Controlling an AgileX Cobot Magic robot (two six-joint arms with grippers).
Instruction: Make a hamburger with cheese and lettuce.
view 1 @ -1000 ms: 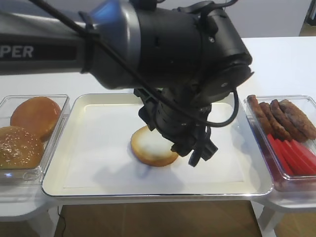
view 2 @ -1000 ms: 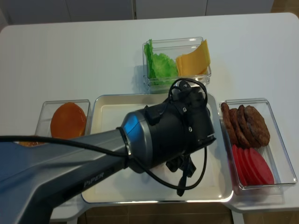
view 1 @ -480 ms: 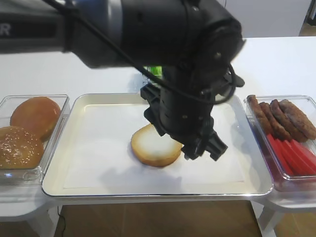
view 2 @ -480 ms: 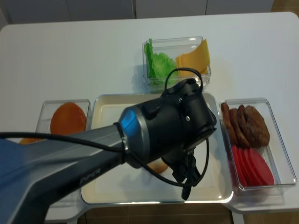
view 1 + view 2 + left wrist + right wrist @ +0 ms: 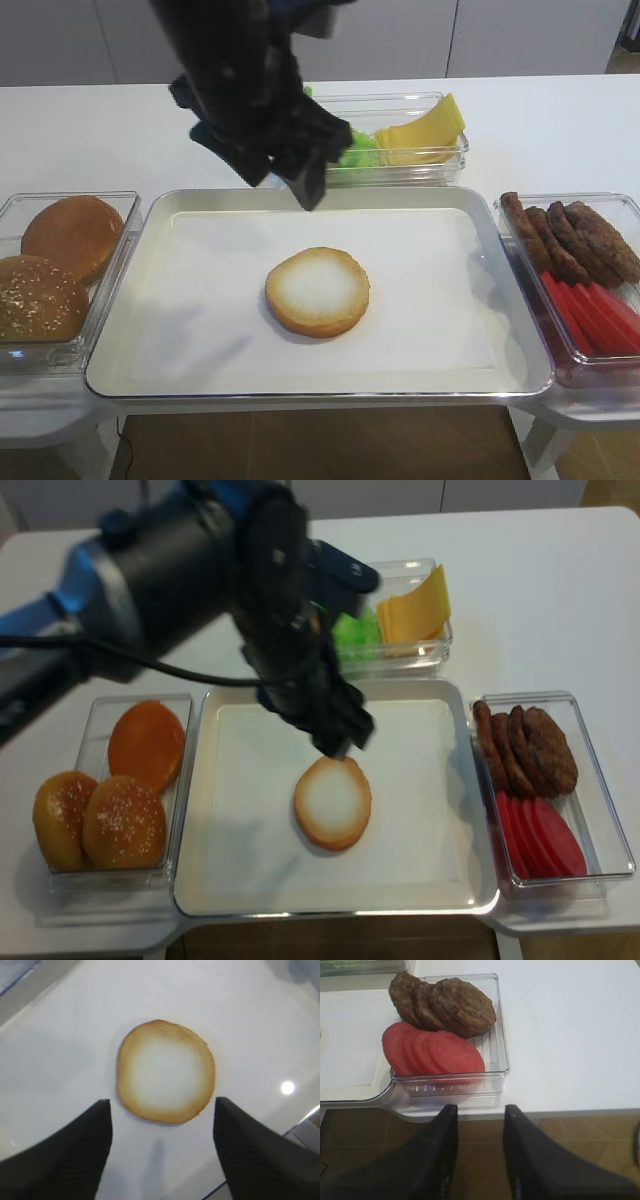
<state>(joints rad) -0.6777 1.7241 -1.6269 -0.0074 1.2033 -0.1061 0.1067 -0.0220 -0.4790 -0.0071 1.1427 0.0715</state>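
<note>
Two black grippers show, and neither holds anything. The left gripper [image 5: 160,1155] has its jaws spread wide, hanging above the round bun half with a pale cream cut face and browned rim [image 5: 166,1078], clear of it. That bun half lies face up in the middle of the shallow cream rectangular tray [image 5: 200,370]. The right gripper [image 5: 477,1160] has its jaws parted, off the table's front edge, near the clear plastic box of dark brown patties [image 5: 445,1005] and red slices [image 5: 432,1052] right of the tray. Behind the tray, another clear box holds bright green ruffled lettuce [image 5: 355,635] beside thin pale yellow cheese squares [image 5: 415,605]. Left of the tray, a third clear box [image 5: 95,715] holds more golden-brown buns [image 5: 145,742].
</note>
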